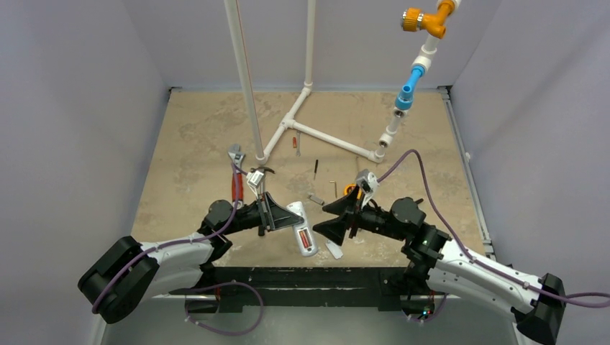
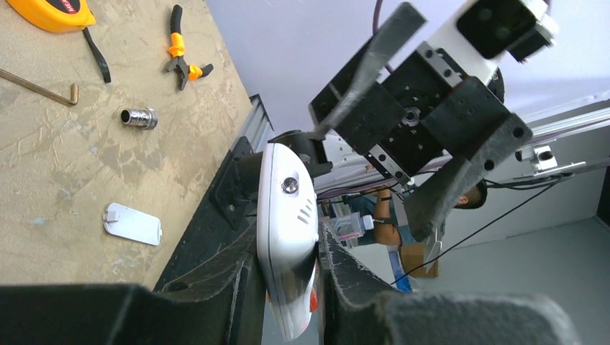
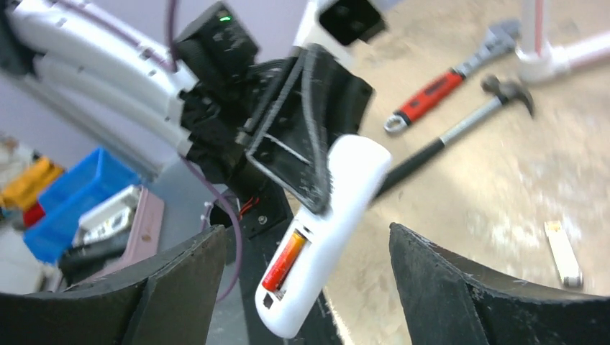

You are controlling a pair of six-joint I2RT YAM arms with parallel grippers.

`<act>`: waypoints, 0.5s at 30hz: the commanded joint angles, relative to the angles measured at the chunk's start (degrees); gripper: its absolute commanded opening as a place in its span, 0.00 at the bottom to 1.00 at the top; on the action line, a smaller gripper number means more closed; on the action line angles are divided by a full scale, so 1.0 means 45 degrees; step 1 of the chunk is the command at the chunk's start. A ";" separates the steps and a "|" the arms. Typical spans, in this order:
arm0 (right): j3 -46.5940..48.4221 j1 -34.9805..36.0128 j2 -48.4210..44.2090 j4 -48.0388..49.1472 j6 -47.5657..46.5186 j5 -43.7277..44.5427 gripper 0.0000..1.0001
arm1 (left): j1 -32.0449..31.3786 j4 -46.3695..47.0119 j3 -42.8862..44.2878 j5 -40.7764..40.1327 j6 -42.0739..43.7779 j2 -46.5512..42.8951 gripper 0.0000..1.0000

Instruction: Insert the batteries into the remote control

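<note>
My left gripper (image 1: pixel 272 213) is shut on the white remote control (image 1: pixel 302 228) and holds it above the table's near edge, back side up. In the right wrist view the remote (image 3: pixel 338 208) has its recess open, with two orange-red batteries (image 3: pixel 284 260) lying in it. The batteries also show in the top view (image 1: pixel 304 238). The left wrist view shows the remote (image 2: pixel 286 230) edge-on between the left fingers. My right gripper (image 1: pixel 332 218) is open and empty, its jaws spread wide just right of the remote's lower end and not touching it.
The white battery cover (image 1: pixel 334 249) lies on the table near the front edge, also in the left wrist view (image 2: pixel 132 223). A red-handled wrench (image 3: pixel 431 93) and a hammer (image 3: pixel 467 122) lie behind the left arm. A tape measure (image 2: pixel 50 11), pliers (image 2: pixel 180 54), a socket (image 2: pixel 139 116) and a white pipe frame (image 1: pixel 316 133) lie further back.
</note>
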 commanded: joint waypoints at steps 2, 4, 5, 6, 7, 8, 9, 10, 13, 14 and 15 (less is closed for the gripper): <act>0.0440 -0.0068 -0.0614 -0.3423 0.4329 0.2658 0.84 | -0.0034 0.0784 0.0573 0.0057 0.0092 -0.0086 0.00; -0.0030 -0.0070 -0.0518 -0.2968 0.5529 0.2203 0.86 | -0.0034 0.0737 0.0651 0.0075 0.0113 -0.0084 0.00; -0.0354 -0.0070 -0.0432 -0.2526 0.6162 0.1904 0.86 | -0.0034 0.0742 0.0667 0.0094 0.0132 -0.0086 0.00; -0.0682 -0.0068 -0.0299 -0.2083 0.6769 0.1713 0.86 | -0.0044 0.0738 0.0699 0.0096 0.0136 -0.0086 0.00; -0.1006 -0.0070 -0.0180 -0.1571 0.7287 0.1541 0.86 | -0.0050 0.0745 0.0703 0.0096 0.0142 -0.0076 0.00; -0.1347 -0.0070 -0.0058 -0.0818 0.7806 0.1345 0.86 | -0.0039 0.0765 0.0708 0.0096 0.0118 -0.0085 0.00; -0.1678 -0.0063 0.0129 -0.0216 0.8193 0.1187 0.86 | -0.0044 0.0772 0.0721 0.0096 0.0108 -0.0075 0.00; -0.1959 -0.0065 0.0247 0.0430 0.8476 0.1028 0.86 | -0.0038 0.0800 0.0708 0.0096 0.0109 -0.0085 0.00; -0.2327 -0.0068 0.0601 0.1568 0.8841 0.0631 0.86 | -0.0037 0.0817 0.0722 0.0114 0.0103 -0.0079 0.00; -0.2274 -0.0068 0.0714 0.1625 0.8724 0.0514 0.86 | -0.0037 0.0809 0.0723 0.0116 0.0099 -0.0085 0.00; -0.2165 -0.0070 0.0833 0.1593 0.8576 0.0360 0.86 | -0.0037 0.0802 0.0723 0.0116 0.0093 -0.0083 0.00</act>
